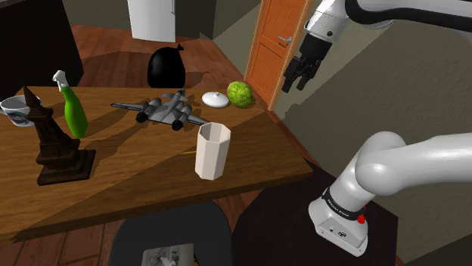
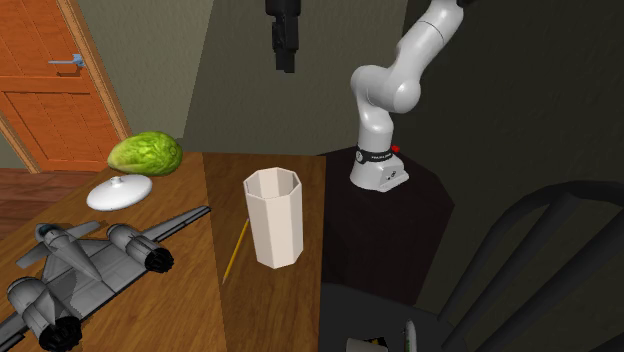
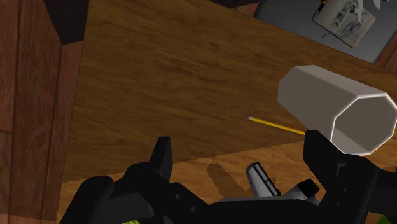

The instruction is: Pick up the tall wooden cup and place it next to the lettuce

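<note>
The tall cup (image 1: pixel 212 151), drawn pale off-white with flat facets rather than wood grain, stood upright and open-topped on the brown table (image 1: pixel 136 177), near the edge closest to the robot's stand (image 1: pixel 318 238). A yellow pencil (image 2: pixel 235 250) lay flat on the table just beside the cup's base. The lettuce (image 1: pixel 240 94), a green leafy head, sat near the table's far corner, well apart from the cup, with a small white lid (image 1: pixel 215 99) just beside it and a grey toy plane (image 1: pixel 164 110) farther toward the shoulder view's left. The white arm (image 1: pixel 408 162) reached up from the stand, and the black jaws hung high in the air in front of the grey wall, apart from each other and holding nothing, well clear of the cup. From the wrist view the cup (image 3: pixel 337 108) appeared beyond one black finger, with the pencil (image 3: pixel 277 125) pointing away from it across the table (image 3: pixel 159 63). A green spray bottle (image 1: pixel 73 106) and a dark tower statue (image 1: pixel 57 140) stood at the table's other end.
</note>
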Robot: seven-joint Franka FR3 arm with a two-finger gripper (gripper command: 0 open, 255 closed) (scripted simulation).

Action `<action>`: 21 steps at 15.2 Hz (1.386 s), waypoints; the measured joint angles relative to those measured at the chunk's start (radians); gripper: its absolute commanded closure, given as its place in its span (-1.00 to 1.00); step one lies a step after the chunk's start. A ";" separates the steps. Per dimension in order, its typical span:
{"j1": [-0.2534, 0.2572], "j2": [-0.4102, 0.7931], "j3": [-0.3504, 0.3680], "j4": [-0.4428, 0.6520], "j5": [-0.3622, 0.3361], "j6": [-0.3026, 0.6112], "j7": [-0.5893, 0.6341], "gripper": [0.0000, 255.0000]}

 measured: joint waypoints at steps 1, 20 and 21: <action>0.000 0.000 0.000 0.000 0.000 0.000 0.000 -1.00; 0.055 0.512 0.341 0.064 -0.009 0.444 0.310 -1.00; 0.055 0.538 0.352 0.072 -0.017 0.461 0.324 -1.00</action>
